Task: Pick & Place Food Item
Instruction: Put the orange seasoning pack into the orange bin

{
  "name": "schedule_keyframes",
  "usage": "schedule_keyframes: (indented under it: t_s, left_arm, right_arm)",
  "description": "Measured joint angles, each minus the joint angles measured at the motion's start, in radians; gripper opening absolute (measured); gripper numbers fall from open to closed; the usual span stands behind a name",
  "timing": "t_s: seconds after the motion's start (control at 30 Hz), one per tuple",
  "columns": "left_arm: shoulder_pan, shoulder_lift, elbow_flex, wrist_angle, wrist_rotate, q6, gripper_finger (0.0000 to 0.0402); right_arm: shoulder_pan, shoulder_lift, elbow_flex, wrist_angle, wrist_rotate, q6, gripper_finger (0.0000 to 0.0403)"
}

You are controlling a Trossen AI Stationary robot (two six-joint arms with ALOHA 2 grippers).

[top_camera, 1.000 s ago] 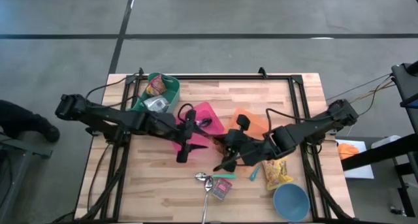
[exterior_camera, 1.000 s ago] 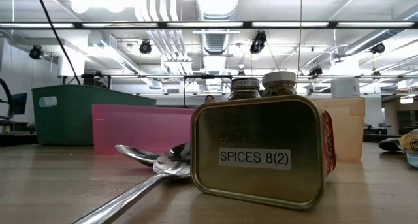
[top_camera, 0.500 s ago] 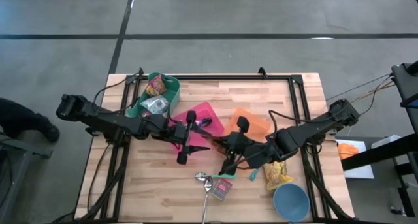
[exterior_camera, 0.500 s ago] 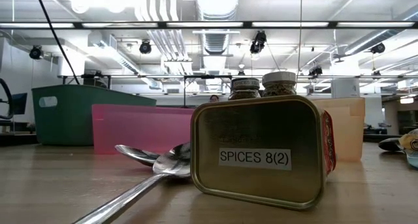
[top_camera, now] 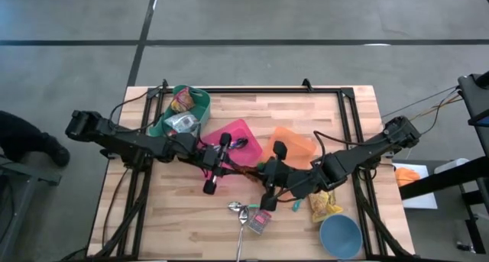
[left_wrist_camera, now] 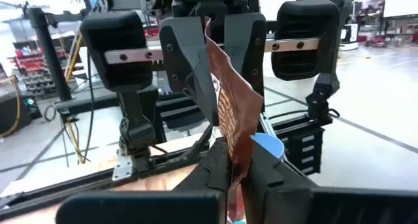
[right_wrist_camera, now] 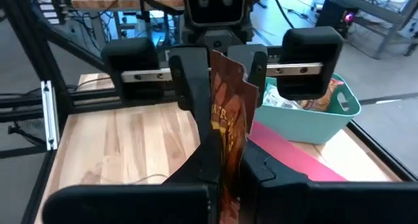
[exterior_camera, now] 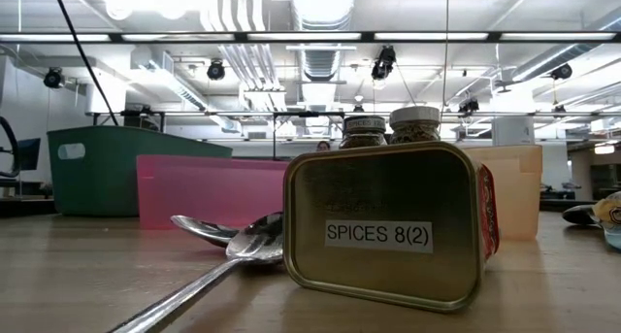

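Observation:
A brown food packet [top_camera: 246, 170] hangs above the middle of the table, held between my two grippers. My left gripper [top_camera: 235, 168] reaches in from the left and is shut on one end. My right gripper [top_camera: 258, 174] comes from the right and is shut on the other end. In the left wrist view the packet [left_wrist_camera: 228, 113] runs from my own fingers up to the right gripper's fingers [left_wrist_camera: 186, 67]. The right wrist view shows the packet [right_wrist_camera: 226, 126] the same way, with the left gripper's fingers [right_wrist_camera: 189, 80] behind it. Neither gripper shows in the low view. My left gripper pinches the packet's left end [left_wrist_camera: 233, 155] between its two fingers, coming level from the table's left. The packet stands on edge, clear of the table. My right gripper pinches the opposite end [right_wrist_camera: 225, 152] between its two fingers, coming from the table's right and slanting a little downward. The packet spans the gap between both grippers.
A pink container [top_camera: 238, 136] and an orange one [top_camera: 296, 143] lie behind the grippers, and a green bin [top_camera: 183, 109] with packets stands far left. Near the front are a spice tin [top_camera: 260, 221], spoons [top_camera: 241, 212], a yellow snack bag [top_camera: 325, 203] and a blue bowl [top_camera: 340, 235].
My left gripper has tipped up to level, risen a little and shut on the near end of the brown packet, which my right gripper keeps holding in place above the table.

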Motion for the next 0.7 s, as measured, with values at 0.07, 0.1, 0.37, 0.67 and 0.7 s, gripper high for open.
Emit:
schedule_keyframes:
  t_s: [0.07, 0.1, 0.37, 0.67, 0.7]
  left_arm:
    - [0.000, 0.000, 0.003, -0.027, 0.009, -0.026, 0.0008]
    - [0.000, 0.000, 0.009, -0.053, 0.012, -0.041, 0.0007]
    - [0.000, 0.010, 0.125, -0.468, -0.050, -0.089, 0.0003]
    - [0.013, 0.031, 0.185, -0.581, -0.096, -0.103, 0.0001]
    - [0.014, 0.040, 0.193, -0.597, -0.105, -0.103, 0.0001]
  right_arm:
    - [-0.001, -0.005, 0.000, -0.017, -0.056, -0.025, 0.0009]
    - [-0.002, -0.006, -0.001, -0.027, -0.092, -0.034, 0.0011]
    - [-0.021, -0.019, 0.077, -0.329, -0.134, 0.024, 0.0105]
    - [-0.112, -0.013, 0.153, -0.471, -0.345, 0.146, 0.0207]
    - [-0.124, -0.007, 0.157, -0.478, -0.371, 0.151, 0.0212]
